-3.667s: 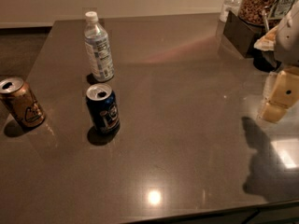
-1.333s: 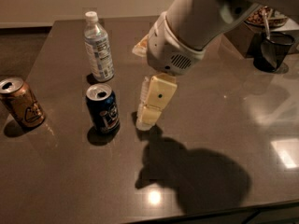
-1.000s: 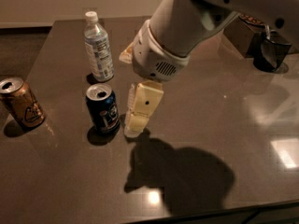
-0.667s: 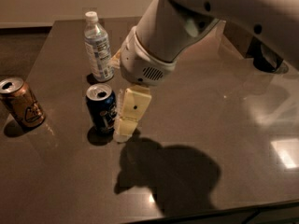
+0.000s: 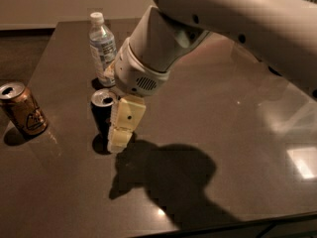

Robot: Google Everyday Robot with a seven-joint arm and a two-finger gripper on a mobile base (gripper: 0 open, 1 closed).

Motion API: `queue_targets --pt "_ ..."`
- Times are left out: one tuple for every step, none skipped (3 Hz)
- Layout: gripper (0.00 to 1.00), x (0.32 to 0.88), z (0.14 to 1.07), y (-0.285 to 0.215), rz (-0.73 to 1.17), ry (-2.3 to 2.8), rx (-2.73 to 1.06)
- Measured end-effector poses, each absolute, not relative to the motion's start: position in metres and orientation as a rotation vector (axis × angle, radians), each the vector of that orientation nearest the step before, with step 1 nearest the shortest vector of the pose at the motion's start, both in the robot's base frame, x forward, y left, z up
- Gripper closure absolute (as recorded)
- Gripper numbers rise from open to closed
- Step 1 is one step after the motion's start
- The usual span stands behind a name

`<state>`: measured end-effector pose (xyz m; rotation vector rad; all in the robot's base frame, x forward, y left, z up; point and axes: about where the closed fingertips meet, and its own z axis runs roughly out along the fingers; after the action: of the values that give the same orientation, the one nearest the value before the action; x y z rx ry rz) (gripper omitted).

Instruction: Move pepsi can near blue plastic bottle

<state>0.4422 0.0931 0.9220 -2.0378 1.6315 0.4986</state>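
The pepsi can [image 5: 101, 114] stands upright on the dark table [image 5: 237, 133], left of centre; its silver top and dark left side show, and its right side is hidden. My gripper [image 5: 118, 139] hangs from the large white arm and sits right against the can's right front side, held above the table. The blue plastic bottle [image 5: 102, 47] stands upright with its white cap just behind the can, a short gap away, partly covered by the arm's wrist.
A gold-brown can [image 5: 22, 109] stands upright at the table's left edge. The white arm [image 5: 223, 24] spans the upper right of the view and casts a big shadow [image 5: 168, 177] on the table in front. The table's front edge runs along the bottom.
My arm has swung in from the right and moved left and down, bringing the gripper up against the pepsi can. The cans and the bottle have not moved.
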Motion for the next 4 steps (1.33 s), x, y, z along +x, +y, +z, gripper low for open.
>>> queue_targets --pt "0.00 0.447 0.917 0.100 0.517 1.624 -2.043" --pt "0.15 0.452 0.915 0.104 0.526 1.618 -2.050" --pt "0.39 0.456 0.916 0.106 0.533 1.615 -2.049" --pt "0.70 0.466 0.922 0.107 0.532 1.630 -2.033"
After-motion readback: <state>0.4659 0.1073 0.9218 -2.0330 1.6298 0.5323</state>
